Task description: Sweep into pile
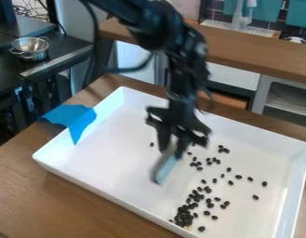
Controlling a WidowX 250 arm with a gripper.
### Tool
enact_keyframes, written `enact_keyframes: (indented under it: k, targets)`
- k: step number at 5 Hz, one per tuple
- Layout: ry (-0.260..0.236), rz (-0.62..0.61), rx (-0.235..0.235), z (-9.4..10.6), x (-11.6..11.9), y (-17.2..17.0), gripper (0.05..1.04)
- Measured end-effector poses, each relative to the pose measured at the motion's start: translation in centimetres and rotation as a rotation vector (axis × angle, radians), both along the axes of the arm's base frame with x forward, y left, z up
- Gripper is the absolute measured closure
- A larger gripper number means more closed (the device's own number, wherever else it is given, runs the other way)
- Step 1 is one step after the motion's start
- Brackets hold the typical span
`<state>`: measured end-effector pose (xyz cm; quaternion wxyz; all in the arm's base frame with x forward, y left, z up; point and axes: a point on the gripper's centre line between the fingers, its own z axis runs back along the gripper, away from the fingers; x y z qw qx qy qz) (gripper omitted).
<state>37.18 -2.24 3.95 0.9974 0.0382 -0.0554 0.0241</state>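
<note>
Camera view, blurred arm point(182, 69) and tool point(165, 170), tray point(87, 158) cropped

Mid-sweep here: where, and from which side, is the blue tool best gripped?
By its upper end, from above, I'd say. The blue tool is elongated and tilted, its upper end toward the pincer and its lower end down by the tray. That should leave the lower part free to sweep.
</note>
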Motion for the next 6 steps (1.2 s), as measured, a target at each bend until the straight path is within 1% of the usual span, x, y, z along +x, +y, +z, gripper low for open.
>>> enact_keyframes:
  k: [1,2,3,4,5,6]
  targets:
    - [-0.064,-0.056,-0.021,1.9,2.4,3.3,0.736]
    - [-0.053,-0.112,-0.041,1.4,3.8,6.6,0.736]
    - [-0.027,-0.171,0.010,-0.2,5.2,8.4,0.736]
    - [0.014,-0.225,0.017,-1.6,5.0,8.7,0.736]
    - [0.014,-0.265,0.001,-1.8,4.9,9.1,0.737]
    - [-0.009,-0.272,0.008,-1.8,5.3,9.1,0.736]
